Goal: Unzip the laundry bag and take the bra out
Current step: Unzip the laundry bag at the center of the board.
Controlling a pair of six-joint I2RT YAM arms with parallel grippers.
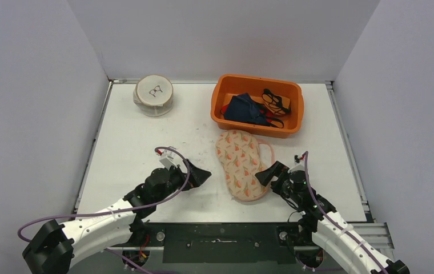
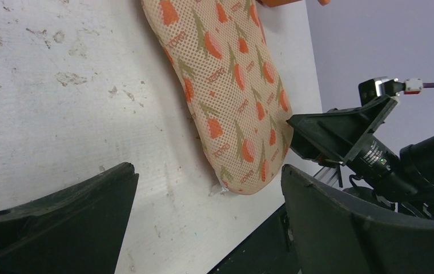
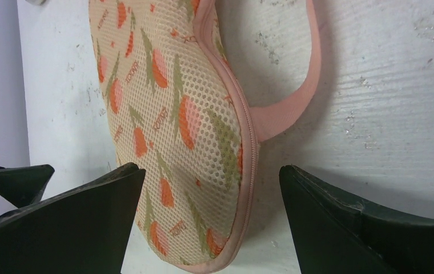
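Observation:
The laundry bag (image 1: pixel 240 164) is a peanut-shaped mesh pouch with an orange tulip print, pink trim and a pink strap (image 3: pixel 303 97). It lies flat mid-table, zipped shut along the pink edge (image 3: pixel 253 148). The bra is hidden. My left gripper (image 1: pixel 202 176) hovers open to the left of the bag's near end, a little apart from it. In the left wrist view the bag (image 2: pixel 226 85) ends in a small pale tab (image 2: pixel 221 189) between the open gripper (image 2: pixel 207 171). My right gripper (image 1: pixel 267 172) is open at the bag's near right edge; in its wrist view the gripper (image 3: pixel 212 170) straddles the bag (image 3: pixel 169 114).
An orange basin (image 1: pixel 249 127) stands just beyond the bag with a dark blue garment (image 1: pixel 246 108) and other pieces in it. A round pale mesh pouch (image 1: pixel 154 95) sits at the back left. The table's near edge lies just in front of the bag's end.

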